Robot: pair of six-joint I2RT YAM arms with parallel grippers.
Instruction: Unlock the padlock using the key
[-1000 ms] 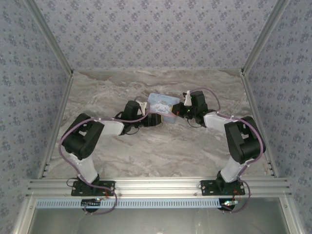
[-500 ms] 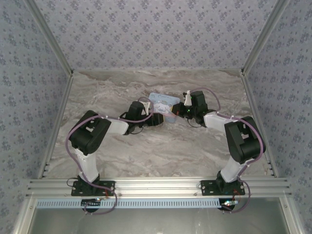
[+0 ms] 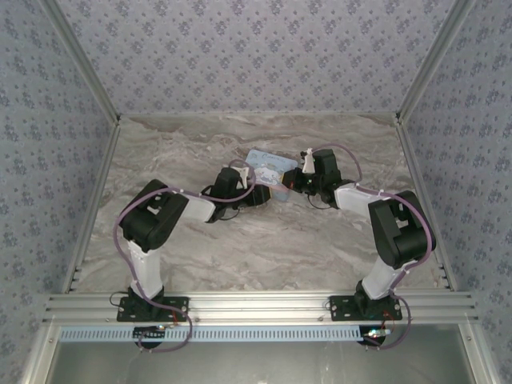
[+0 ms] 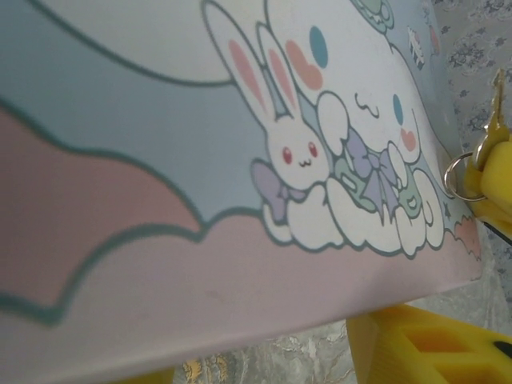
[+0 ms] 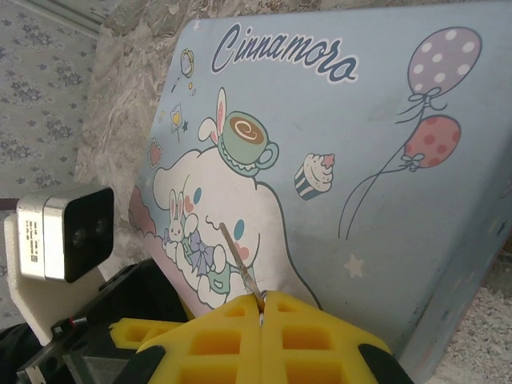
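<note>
Lower centre of the right wrist view: the right fingers [image 5: 200,340], yellow pads pressed fully together, pinch the key [image 5: 240,264], whose thin silvery blade sticks up and left out of the seam between them; in the left wrist view, at the right edge, a small key ring [image 4: 460,176] hangs from the same yellow pads. The key looks light, stiff and smooth, likely to swivel or slide between soft pads if its tip meets resistance; the surest hold is probably on the flat of its head, as here, with the blade left free. The left fingers [image 4: 424,352] sit along the bottom of their own frame, spread wide under the near edge of the tin [image 5: 360,176]; whether they clamp it cannot be told. Just left of them in the right wrist view is the left arm's camera [image 5: 64,232]. The pale blue lid with its white cartoon figure spreads beyond the key tip. Where the padlock sits cannot be made out; being so small, it would probably swing away from a push unless its body is steadied. From above, both arms meet at the tin, upper centre of the marbled table [image 3: 264,248].
</note>
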